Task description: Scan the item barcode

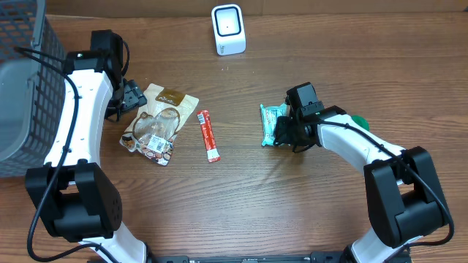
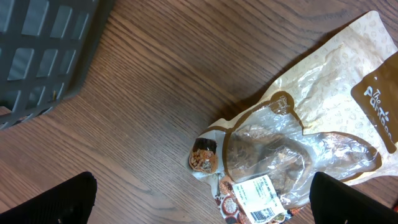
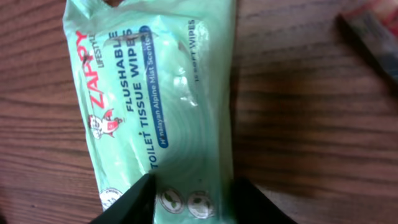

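2 dark fingers of the right gripper straddle the green wipes pack lying flat on the table (squeezing or not, I cannot tell); the left gripper gapes wide by a snack pouch.

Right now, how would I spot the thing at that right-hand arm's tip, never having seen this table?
From the white scanner at the table's far edge, look right and nearer, to the right gripper. The wipes pack lies flat there, the only mint-green item; the stick packet to its left is red, the snack pouch tan.
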You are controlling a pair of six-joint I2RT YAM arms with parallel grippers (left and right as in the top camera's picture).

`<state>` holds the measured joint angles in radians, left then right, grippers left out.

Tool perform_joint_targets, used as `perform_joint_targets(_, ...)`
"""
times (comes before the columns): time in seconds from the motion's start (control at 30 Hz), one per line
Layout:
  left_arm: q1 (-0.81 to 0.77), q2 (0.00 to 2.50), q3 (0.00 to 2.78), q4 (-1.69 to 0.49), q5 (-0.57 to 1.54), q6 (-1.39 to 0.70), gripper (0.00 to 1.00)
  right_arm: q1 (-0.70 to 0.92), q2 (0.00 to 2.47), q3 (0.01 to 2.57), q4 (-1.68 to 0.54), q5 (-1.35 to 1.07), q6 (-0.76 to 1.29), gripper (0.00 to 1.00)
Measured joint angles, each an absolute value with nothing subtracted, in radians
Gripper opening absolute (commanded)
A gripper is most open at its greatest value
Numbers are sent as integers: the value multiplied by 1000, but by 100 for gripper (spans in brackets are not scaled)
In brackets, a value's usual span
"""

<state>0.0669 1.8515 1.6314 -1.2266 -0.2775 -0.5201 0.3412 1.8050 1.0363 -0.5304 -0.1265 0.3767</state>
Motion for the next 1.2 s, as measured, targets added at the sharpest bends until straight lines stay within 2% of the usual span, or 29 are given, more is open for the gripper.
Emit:
perform_joint_targets(0.13, 67, 1851, 1631, -1227, -278, -520, 100, 341, 1805, 1036, -530, -127, 387, 29)
perform_joint_targets(0.33, 67, 1851, 1631, -1227, -278, -520, 100, 341, 1805, 1027, -523, -130, 391, 4)
perform_joint_targets(0.73, 66, 1851, 1631, -1227, -278, -520, 100, 334, 1797, 1079, -598, -94, 381, 4)
perform_joint_targets(0.93, 65, 1851, 1632, -1227, -278, -520, 100, 388, 1758, 1147, -644, 126, 304, 4)
perform_joint_targets(1.2, 65, 1851, 1631, -1227, -278, -520, 100, 617, 1753, 1151, -644, 504, 186, 4)
